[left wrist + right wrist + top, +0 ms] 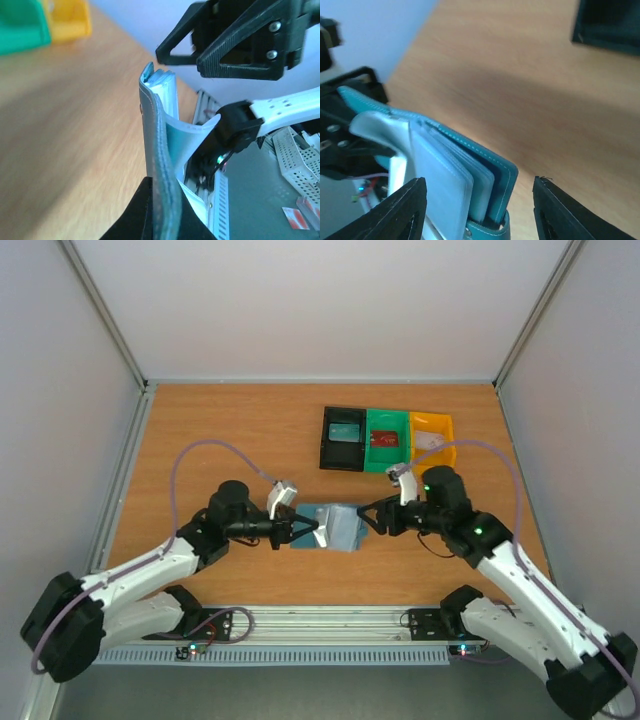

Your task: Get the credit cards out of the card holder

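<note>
Top external view showed the card holder point(328, 527) at mid-table between both arms, left gripper point(302, 530) clamped on its left edge, right gripper point(368, 517) spread wide around its right end, with black bin point(345, 452), green bin point(387, 458) holding a red credit card point(385, 438), and yellow bin point(446, 430) well behind.

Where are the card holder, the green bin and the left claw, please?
card holder point(338, 528), top external view, on its blue-grey cover.
green bin point(388, 462), top external view, on its bare near floor.
left claw point(311, 530), top external view, between its fingertips.
</note>
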Robot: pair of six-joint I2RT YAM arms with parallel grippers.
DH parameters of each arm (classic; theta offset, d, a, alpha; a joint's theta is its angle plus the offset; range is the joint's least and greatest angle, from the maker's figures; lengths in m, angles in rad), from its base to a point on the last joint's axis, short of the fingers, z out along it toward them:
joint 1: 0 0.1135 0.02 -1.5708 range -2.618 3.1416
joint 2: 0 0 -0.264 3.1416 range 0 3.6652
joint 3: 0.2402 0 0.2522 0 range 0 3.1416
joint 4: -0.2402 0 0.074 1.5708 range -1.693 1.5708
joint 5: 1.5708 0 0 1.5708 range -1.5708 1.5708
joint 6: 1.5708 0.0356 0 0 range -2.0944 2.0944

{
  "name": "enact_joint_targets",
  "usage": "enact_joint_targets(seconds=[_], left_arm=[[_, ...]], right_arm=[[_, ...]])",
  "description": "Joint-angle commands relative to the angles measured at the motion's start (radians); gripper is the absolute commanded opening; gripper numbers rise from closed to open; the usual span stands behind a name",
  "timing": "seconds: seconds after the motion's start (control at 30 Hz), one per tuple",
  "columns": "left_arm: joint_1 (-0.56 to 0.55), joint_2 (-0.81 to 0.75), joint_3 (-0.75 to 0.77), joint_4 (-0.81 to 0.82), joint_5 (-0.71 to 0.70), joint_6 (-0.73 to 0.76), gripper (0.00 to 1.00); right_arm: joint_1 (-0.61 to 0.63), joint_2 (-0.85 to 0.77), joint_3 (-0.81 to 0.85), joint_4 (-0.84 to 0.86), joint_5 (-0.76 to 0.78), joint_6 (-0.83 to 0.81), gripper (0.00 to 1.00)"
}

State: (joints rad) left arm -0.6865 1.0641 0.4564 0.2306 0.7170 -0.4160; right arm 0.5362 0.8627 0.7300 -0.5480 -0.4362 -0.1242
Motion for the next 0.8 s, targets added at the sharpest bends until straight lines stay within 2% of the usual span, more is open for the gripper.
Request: enact_joint_targets(seconds=[0.0,0.17,0.27,0.37,0.53,0.67,0.77], left_arm=[[0.03,-0.101,0.052,0.246,0.087,0.142,0.0],[0.058,-0.169,0.092,0.294,0.115,0.146,0.0],[0.058,-0.188,0.096,0.326,0.117,0.134,0.0],[0.055,-0.195,0.104,0.349,0.117,0.133,0.0],[0.041,-0.191,0.123,0.352,0.121,0.131,0.0],[0.023,-0.199,0.13,0.346,0.133,0.143,0.0],[0.016,-0.204,0.131,0.337,0.133,0.146,0.0]], right_arm=[[-0.041,-0.143,0.002,0.124,-0.221,-0.079,0.6],[-0.05,-0.286,0.081,0.089,-0.322,-0.189,0.67],[-0.05,-0.322,0.124,-0.002,-0.275,-0.25,0.7],[-0.05,-0.307,0.167,-0.089,-0.192,-0.308,0.74],[-0.05,-0.205,0.261,-0.106,-0.231,-0.334,0.8],[-0.05,-0.137,0.302,-0.128,-0.261,-0.371,0.78],[-0.05,-0.112,0.318,-0.127,-0.284,-0.381,0.69]])
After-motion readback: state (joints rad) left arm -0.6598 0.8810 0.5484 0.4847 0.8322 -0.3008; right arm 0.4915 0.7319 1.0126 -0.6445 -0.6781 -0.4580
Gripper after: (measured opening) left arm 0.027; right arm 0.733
